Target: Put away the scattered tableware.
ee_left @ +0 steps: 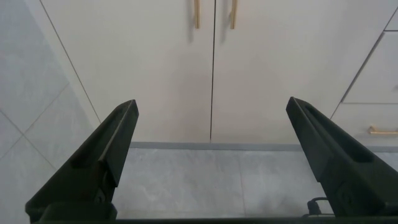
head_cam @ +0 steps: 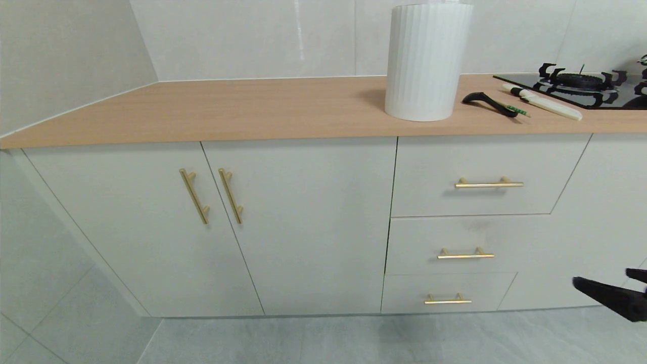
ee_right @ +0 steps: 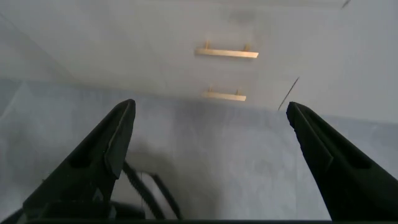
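Two pieces, black-handled utensil (head_cam: pixel 488 102) and white knife (head_cam: pixel 546 102), lie on countertop (head_cam: pixel 227 111) between ribbed canister (head_cam: pixel 427 60) and hob (head_cam: pixel 581 81).
Both judged light, rigid, slim; grasp each across its handle. Left gripper (ee_left: pixel 211 107) and right gripper (ee_right: pixel 210 107) hang low before cabinets (head_cam: pixel 303 227), jaws wide apart, empty.

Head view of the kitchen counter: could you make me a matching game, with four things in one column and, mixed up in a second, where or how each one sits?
Things
1. white ribbed canister
2. black-handled tool
3. stove
4. cupboard door handles

Places or states
A. gold, a pair side by side below the counter
B. lying flat on the counter, just right of the canister
C. standing upright on the counter
D. black, at the counter's far right end

Pairs: 1-C, 2-B, 3-D, 4-A
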